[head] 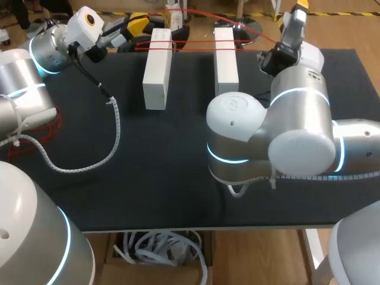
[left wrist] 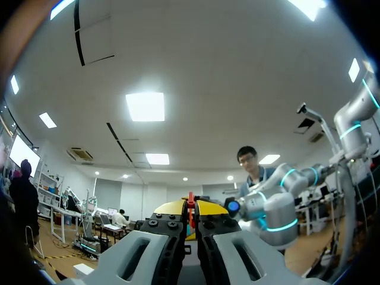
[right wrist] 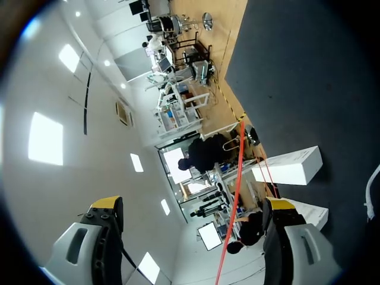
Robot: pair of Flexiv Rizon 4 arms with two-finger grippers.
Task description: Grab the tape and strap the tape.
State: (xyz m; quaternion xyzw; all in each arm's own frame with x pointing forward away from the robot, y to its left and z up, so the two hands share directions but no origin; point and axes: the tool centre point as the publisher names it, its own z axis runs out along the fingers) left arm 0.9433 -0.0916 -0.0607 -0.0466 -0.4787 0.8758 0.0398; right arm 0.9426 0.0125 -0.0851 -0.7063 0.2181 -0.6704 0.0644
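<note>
Between right gripper's (right wrist: 193,203) spread fingers (right wrist: 104,237) runs the tape (right wrist: 236,178); left gripper (left wrist: 191,208) seemingly pinches it.

— Do we find any word, number, label or sign here that we can read?

— No, we can read none. The two white blocks (head: 157,71) (head: 225,59) show us small marks we can't read, and the red tape (head: 193,43) is too thin for us to make out any print on it.

— And the dark table (head: 166,178)?

— We see no marking on it.
</note>
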